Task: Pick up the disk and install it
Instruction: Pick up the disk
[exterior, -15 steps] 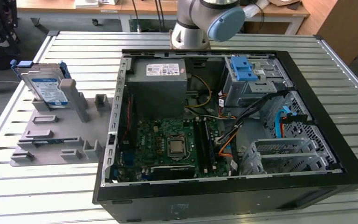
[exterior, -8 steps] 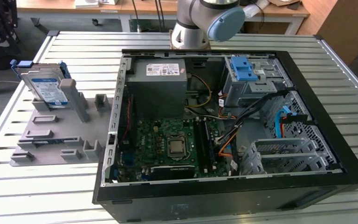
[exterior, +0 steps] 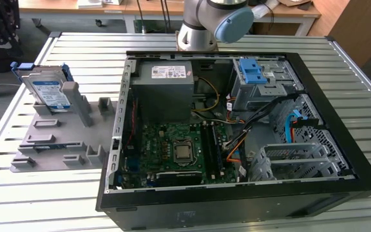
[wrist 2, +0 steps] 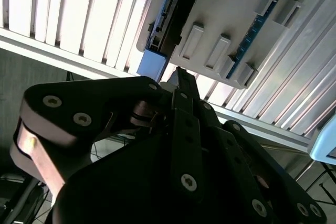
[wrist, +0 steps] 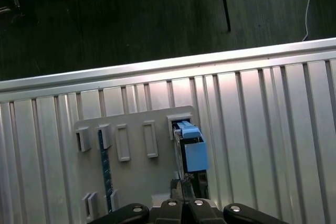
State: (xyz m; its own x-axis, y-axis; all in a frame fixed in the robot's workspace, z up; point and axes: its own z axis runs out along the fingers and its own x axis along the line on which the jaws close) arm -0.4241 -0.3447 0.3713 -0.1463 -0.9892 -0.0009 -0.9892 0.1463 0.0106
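Starting wide: ribbed silver metal table [exterior: 353, 67] under everything, and on it the big black computer case [exterior: 237, 212], laid on its side with the cover off, presumably so the bays face up for reaching in from above. Just beside that, on the exterior view's left, the flat grey plastic holder plate [exterior: 56, 145] with raised slots, apparently there to present parts on edge for a top-down grab. Down to the disk [exterior: 49, 92] now, the silver-grey rectangular hard drive with white-and-blue label and blue plastic carrier frame: parked in the plate's far corner slot, well apart from the case, not yet lifted. Stands on its short end, long axis close to vertical with a slight lean, label face showing in the exterior view, blue frame end uppermost. From overhead in the first wrist view, presents just a thin top edge and a blue tab, pointing up at the black metal gripper [wrist: 184, 186]. Hovers above that edge, near it in line but clear of it. And in both wrist views, jaws pressed together, nothing between them.
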